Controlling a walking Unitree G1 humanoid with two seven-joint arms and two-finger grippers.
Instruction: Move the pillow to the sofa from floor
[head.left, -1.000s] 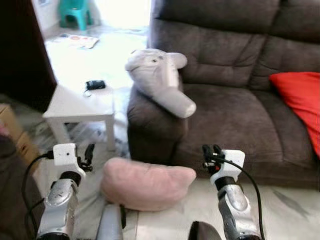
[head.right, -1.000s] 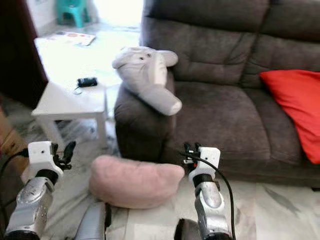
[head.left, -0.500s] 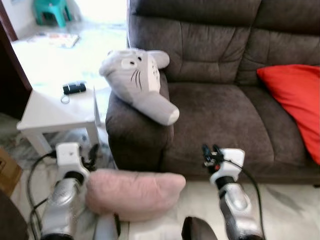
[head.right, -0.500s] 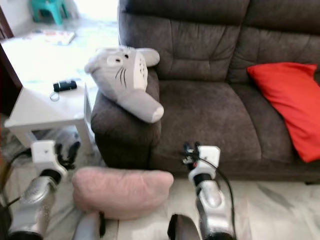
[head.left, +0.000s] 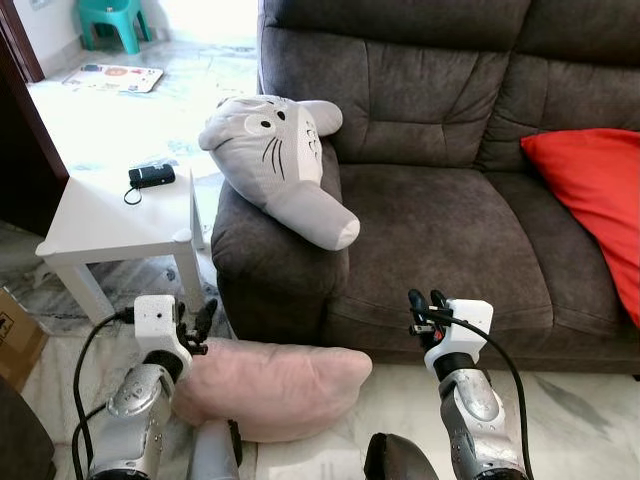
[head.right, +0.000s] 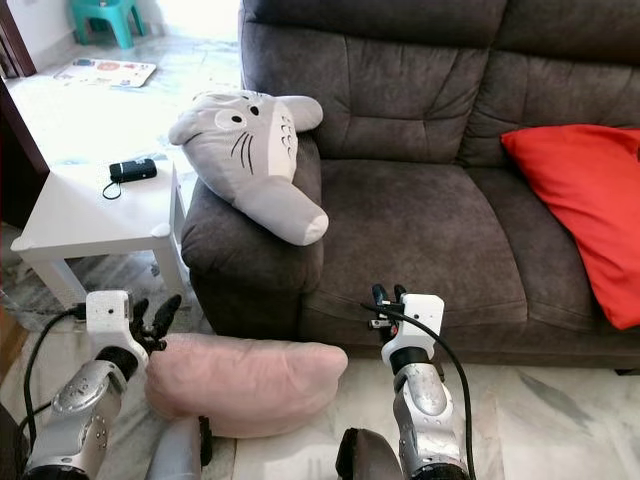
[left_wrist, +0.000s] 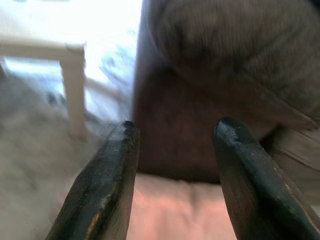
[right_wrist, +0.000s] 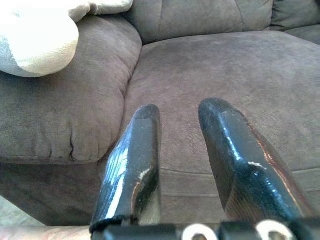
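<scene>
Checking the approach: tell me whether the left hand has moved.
Yes. The left hand has moved toward the pink pillow: a second ago clear of its left end, now right at it.

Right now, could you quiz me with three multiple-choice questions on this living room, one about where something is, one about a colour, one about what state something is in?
1. Where does the pink pillow lie?
A. on the white side table
B. on the floor before the sofa
C. on the sofa seat

2. What colour is the cushion on the sofa?
A. red
B. green
C. yellow

3. How does the left gripper stand?
A. shut on the pillow
B. shut on the elephant toy
C. open, holding nothing

Answers:
1 B, the pillow rests on the floor below the sofa's armrest.
2 A, the cushion at the sofa's right end is bright red.
3 C, the left wrist view shows its two black fingers spread apart, with the pillow beyond them.
</scene>
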